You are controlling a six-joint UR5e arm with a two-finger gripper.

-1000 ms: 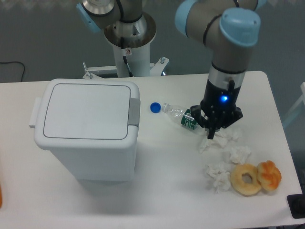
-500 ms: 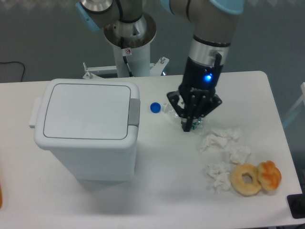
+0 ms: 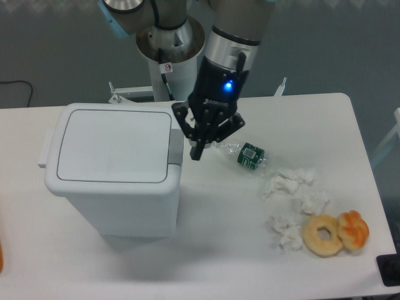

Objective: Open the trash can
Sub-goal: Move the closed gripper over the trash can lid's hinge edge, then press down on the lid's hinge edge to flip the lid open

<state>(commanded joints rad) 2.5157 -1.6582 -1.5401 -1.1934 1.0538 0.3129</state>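
The trash can (image 3: 112, 169) is a large white bin on the left half of the table, its flat lid (image 3: 114, 145) down. A grey push-button latch (image 3: 177, 147) sits on its right edge. My gripper (image 3: 196, 152) hangs just right of that latch, fingers pointing down and held together with nothing between them. It hides the blue bottle cap behind it.
A clear plastic bottle (image 3: 242, 153) with a green label lies right of the gripper. Crumpled white tissues (image 3: 294, 194) and a doughnut and a bun (image 3: 335, 232) lie at the front right. The robot's base column (image 3: 170, 59) stands behind the table.
The gripper has travelled left across the table, from above the tissues and bottle to beside the trash can's latch. The lid stays down.
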